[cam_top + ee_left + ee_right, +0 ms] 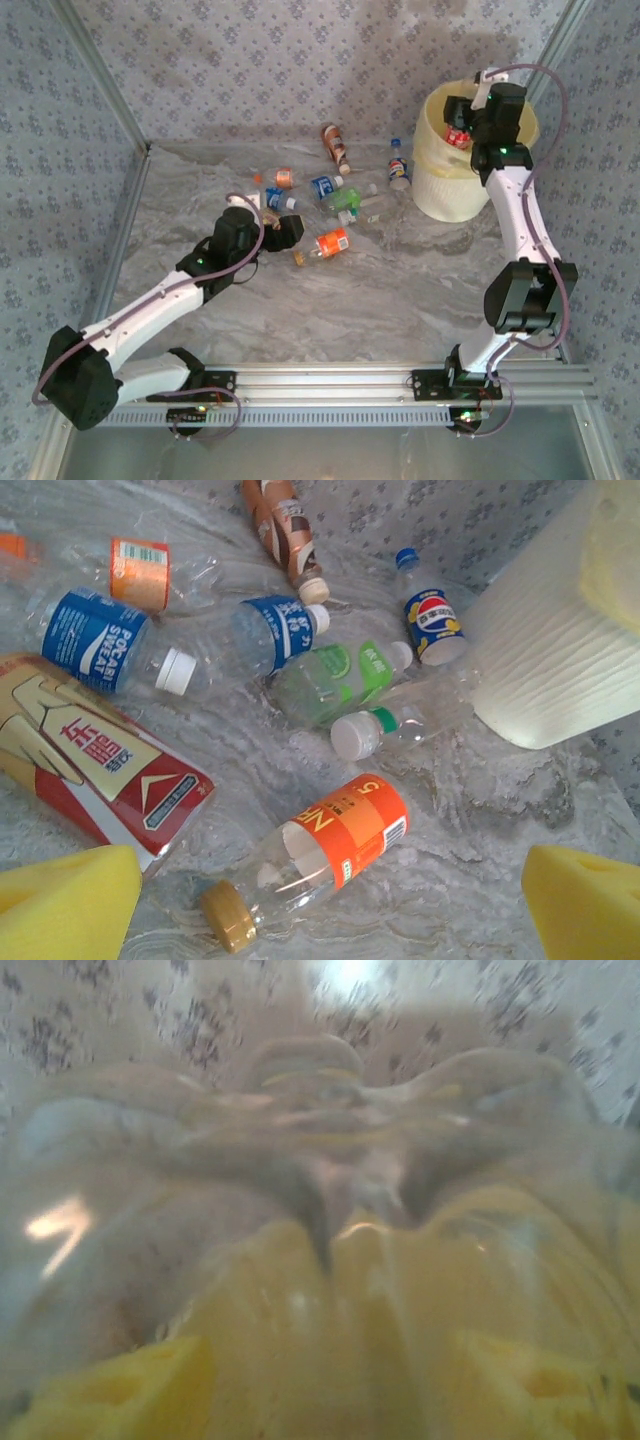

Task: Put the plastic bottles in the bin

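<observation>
Several plastic bottles lie scattered on the grey marbled table. My left gripper (330, 910) (285, 232) hangs open well above the table, to the left of an orange-labelled bottle (330, 845) (325, 243) with a gold cap; its yellow pads (70, 905) stand wide on either side, touching nothing. Beside it lie a red-and-cream bottle (90, 765), a blue Pocari bottle (100, 640) and a green one (340, 675). The pale yellow bin (450, 190) (550, 650) stands at the far right. My right gripper (462, 125) (330, 1400) is over its mouth, with a red-labelled bottle (458, 136) between the fingers. That bottle's clear base (320, 1210) is blurred, close against the right wrist camera.
More bottles lie near the bin: a blue-capped one (430, 615), a brown one (285, 525) and a clear one with a white cap (390, 725). Metal frame rails (120, 220) and patterned cloth walls close in the table. The near half of the table (380, 300) holds nothing.
</observation>
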Available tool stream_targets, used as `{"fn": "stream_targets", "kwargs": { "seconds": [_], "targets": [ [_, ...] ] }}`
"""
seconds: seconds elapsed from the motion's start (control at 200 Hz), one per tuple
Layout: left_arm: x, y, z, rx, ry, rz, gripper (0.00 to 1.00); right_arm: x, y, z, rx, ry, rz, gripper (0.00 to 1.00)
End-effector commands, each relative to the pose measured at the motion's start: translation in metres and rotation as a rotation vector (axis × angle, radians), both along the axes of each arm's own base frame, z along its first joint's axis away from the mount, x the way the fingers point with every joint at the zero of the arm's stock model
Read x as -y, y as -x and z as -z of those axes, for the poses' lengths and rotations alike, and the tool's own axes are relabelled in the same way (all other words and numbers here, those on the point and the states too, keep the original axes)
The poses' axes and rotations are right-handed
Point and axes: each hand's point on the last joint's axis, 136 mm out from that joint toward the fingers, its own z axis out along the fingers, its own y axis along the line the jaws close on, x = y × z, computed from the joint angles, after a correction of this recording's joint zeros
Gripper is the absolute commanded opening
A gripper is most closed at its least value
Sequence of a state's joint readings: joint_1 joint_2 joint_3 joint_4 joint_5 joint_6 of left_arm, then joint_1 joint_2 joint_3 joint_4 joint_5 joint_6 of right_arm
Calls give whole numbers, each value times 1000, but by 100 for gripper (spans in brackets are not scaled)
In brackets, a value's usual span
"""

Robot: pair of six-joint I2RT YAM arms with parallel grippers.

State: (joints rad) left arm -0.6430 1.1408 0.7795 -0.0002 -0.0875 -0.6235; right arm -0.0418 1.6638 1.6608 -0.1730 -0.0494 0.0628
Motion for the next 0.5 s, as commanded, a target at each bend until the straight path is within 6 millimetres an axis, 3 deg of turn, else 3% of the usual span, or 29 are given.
{"fn": "stream_targets", "kwargs": {
  "seconds": [0.0, 0.2, 0.495],
  "targets": [
    [-5, -4, 5, -22, -7, -34, 98, -11, -3, 34, -101, -30, -63, 64],
    [-5, -3, 12, -41, -17, -35, 98, -14, -7, 50, -145, -49, -77, 79],
    [-7, -7, 25, -80, -29, -61, 98, -15, 3, 26, -99, -53, -83, 82]
  ]
}}
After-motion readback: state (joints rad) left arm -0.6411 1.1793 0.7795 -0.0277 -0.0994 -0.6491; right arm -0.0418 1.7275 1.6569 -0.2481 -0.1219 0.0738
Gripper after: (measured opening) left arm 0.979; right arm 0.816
